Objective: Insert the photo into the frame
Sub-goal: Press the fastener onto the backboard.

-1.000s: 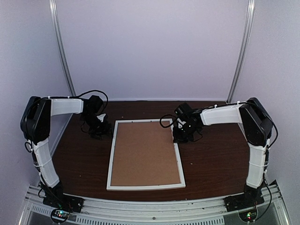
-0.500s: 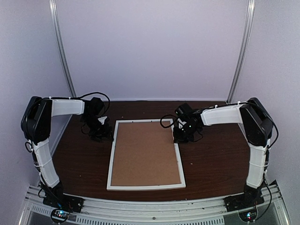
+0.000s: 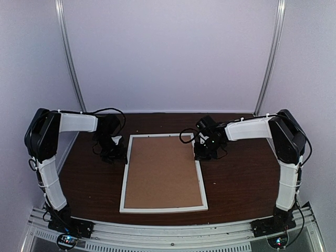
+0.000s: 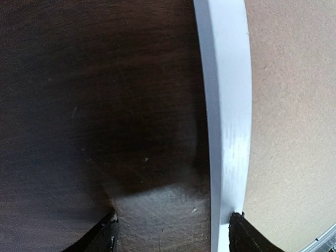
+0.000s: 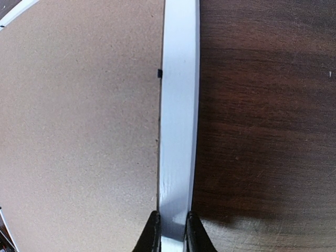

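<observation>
The white frame (image 3: 163, 209) lies flat on the dark table with a plain brown backing board (image 3: 164, 170) filling it. The photo is hidden from every view. My right gripper (image 3: 202, 154) is shut on the frame's right rail (image 5: 178, 105) near the far corner, one finger on each side of it (image 5: 172, 231). At the far end of the frame's left rail (image 4: 226, 105), my left gripper (image 3: 116, 152) stands open (image 4: 173, 233). One of its fingers is over the table and the other over the rail's inner edge by the board (image 4: 294, 131).
The dark wooden table (image 3: 241, 178) stretches to both sides of the frame. Pale walls with two metal corner poles (image 3: 71, 63) close off the back. A metal rail (image 3: 168, 233) with the arm bases runs along the near edge.
My left gripper has shifted a little toward the near edge of the table and down. The right arm and the frame have not moved.
</observation>
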